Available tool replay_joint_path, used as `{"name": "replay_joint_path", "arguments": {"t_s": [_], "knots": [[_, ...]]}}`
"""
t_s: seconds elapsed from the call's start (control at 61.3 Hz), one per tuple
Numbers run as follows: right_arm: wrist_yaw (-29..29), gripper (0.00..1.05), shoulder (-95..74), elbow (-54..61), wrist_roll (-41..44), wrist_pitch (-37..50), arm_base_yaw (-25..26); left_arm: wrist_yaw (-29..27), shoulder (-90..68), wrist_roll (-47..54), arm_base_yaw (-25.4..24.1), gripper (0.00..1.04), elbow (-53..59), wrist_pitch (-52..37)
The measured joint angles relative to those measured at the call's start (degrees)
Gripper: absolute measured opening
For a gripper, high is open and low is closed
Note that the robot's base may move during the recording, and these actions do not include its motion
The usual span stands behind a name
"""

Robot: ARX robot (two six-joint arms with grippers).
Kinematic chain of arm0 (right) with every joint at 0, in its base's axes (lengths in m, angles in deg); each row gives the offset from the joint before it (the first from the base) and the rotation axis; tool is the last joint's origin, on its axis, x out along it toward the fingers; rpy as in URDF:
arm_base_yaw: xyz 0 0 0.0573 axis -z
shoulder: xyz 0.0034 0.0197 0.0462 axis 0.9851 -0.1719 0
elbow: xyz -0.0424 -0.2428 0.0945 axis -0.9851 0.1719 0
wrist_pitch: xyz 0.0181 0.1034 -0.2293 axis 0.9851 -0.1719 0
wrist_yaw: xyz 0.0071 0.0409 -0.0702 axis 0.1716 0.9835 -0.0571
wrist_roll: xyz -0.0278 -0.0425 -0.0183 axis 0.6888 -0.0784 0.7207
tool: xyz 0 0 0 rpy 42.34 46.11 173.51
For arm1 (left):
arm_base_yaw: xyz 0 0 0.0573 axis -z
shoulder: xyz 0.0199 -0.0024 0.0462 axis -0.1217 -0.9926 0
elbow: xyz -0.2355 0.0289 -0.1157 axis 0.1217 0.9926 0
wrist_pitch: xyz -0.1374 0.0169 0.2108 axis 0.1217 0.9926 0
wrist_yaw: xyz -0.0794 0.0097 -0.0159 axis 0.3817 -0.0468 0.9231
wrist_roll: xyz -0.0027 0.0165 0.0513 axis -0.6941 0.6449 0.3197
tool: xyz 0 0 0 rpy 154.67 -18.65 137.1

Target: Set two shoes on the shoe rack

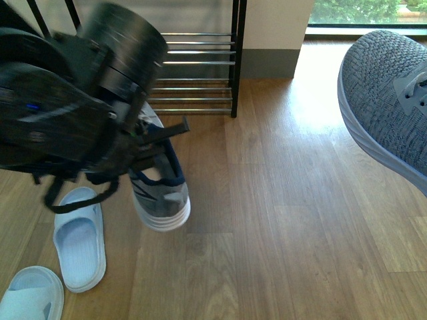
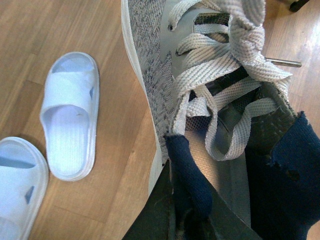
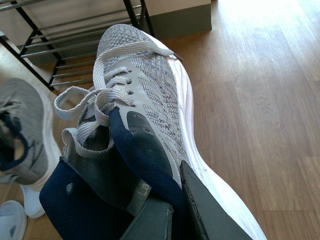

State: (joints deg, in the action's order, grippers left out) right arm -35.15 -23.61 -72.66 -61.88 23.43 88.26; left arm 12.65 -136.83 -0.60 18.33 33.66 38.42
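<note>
Two grey knit sneakers with white soles are held off the wooden floor. My left gripper is shut on the navy collar of one sneaker; in the front view that sneaker hangs below the blurred left arm. My right gripper is shut on the navy collar of the other sneaker, which fills the front view's right edge. The shoe rack with black frame and chrome bars stands at the back, also seen in the right wrist view.
Two pale blue slides lie on the floor at the lower left, below the left-held sneaker. A grey skirting and a wall stand right of the rack, with a bright window beyond.
</note>
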Motion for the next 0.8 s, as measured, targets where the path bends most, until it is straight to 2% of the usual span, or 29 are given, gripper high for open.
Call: {"name": "replay_joint_path", "arguments": {"t_s": [0.277, 0.489, 0.62, 0.8], "knots": [[0.0, 0.01, 0.0, 0.0, 0.0, 0.0, 0.0, -4.9, 28.2, 17.6, -4.2, 0.02, 15.5, 1.5], [0.0, 0.01, 0.0, 0.0, 0.0, 0.0, 0.0, -6.2, 54.9, 31.5, -4.4, 0.02, 23.6, 12.9], [0.0, 0.01, 0.0, 0.0, 0.0, 0.0, 0.0, -7.1, 65.2, 33.9, -3.9, 0.02, 26.6, 17.9], [0.0, 0.01, 0.0, 0.0, 0.0, 0.0, 0.0, -7.4, 66.6, 34.8, -3.8, 0.02, 26.7, 18.1]]}}
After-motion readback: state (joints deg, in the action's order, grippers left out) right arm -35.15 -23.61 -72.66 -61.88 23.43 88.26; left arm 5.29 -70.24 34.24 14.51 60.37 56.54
